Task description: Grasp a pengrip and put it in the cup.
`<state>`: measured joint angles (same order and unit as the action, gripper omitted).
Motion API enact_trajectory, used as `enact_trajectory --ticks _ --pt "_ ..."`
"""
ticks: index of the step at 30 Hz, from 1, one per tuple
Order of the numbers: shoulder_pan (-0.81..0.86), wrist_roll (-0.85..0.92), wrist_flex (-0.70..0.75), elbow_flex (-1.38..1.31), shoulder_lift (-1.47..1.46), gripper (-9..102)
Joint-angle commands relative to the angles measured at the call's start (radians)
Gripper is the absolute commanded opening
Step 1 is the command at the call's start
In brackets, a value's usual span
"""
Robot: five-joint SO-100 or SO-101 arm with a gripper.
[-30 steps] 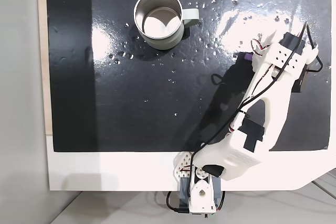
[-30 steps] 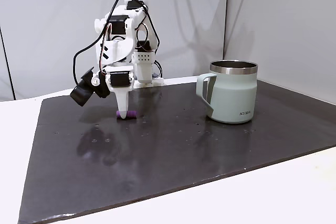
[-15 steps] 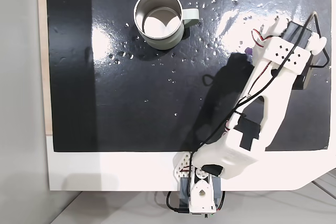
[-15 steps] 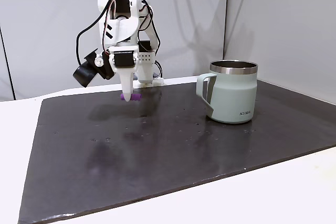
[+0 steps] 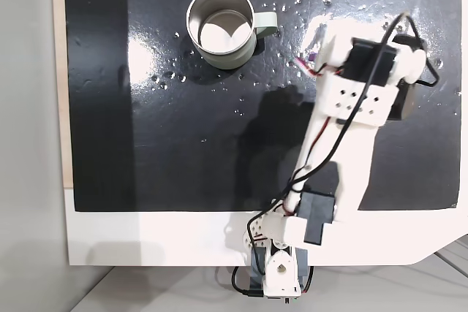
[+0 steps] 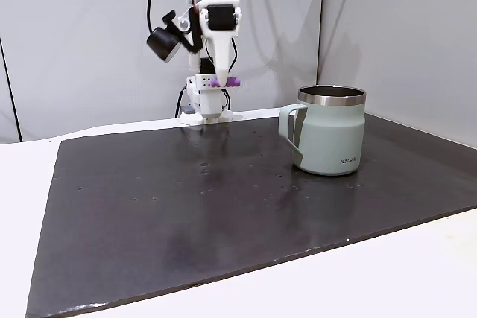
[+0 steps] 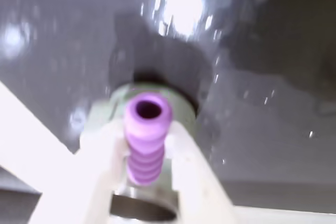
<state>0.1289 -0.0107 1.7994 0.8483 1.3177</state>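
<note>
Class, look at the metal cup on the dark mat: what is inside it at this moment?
In a fixed view from above, the cup shows just its bare shiny steel floor. The purple pengrip is up in the pincer, off to the cup's side.

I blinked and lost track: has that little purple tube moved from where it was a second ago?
Yes. The purple tube, clamped in the gripper, has risen off the dark mat and swung toward the cup.
</note>
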Motion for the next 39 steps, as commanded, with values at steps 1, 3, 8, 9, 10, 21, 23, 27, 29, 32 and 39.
enact_trajectory --ticks 1,3,8,9,10,21,23,27,29,32,39 --pt "-0.080 -0.037 0.023 -0.074 0.109 0" --pt "-0.127 -0.049 0.023 -0.087 0.130 0" --pt "-0.222 -0.074 0.025 -0.150 0.135 0" --pt "-0.238 -0.075 0.025 -0.166 0.129 0" --pt "-0.253 -0.077 0.025 -0.181 0.121 0" --pt "-0.328 -0.109 -0.040 -0.390 -0.032 0" --pt "-0.341 -0.109 -0.058 -0.405 -0.063 0" --pt "-0.368 -0.109 -0.078 -0.437 -0.117 0" --pt "-0.380 -0.106 -0.095 -0.449 -0.133 0" --pt "-0.399 -0.094 -0.124 -0.460 -0.150 1" --pt "-0.440 -0.086 -0.137 -0.468 -0.169 1"
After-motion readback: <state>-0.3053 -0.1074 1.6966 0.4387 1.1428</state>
